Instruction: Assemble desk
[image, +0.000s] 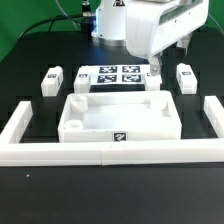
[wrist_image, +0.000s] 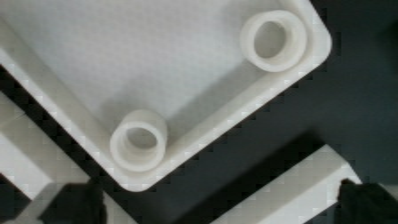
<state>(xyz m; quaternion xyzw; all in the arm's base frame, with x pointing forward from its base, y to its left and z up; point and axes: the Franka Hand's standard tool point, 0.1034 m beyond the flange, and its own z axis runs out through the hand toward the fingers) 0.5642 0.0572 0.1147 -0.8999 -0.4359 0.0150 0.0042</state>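
The white desk top (image: 118, 115) lies rim-up in the middle of the table, with a tag on its front wall. Short white legs stand behind it: two on the exterior view's left (image: 50, 79) (image: 83, 80) and two on its right (image: 185, 77). My gripper (image: 157, 66) hangs by the top's front right corner. In the wrist view that corner of the desk top (wrist_image: 178, 70) fills the frame with two round sockets (wrist_image: 276, 42) (wrist_image: 139, 140). The gripper (wrist_image: 214, 205) is open, its dark fingertips (wrist_image: 63, 200) at the frame's corners with nothing between them.
The marker board (image: 110, 75) lies behind the desk top. A low white U-shaped border wall (image: 110, 152) runs along the front and up both sides (image: 15, 125). A white strip (wrist_image: 302, 185) runs near each of my fingers over the black table.
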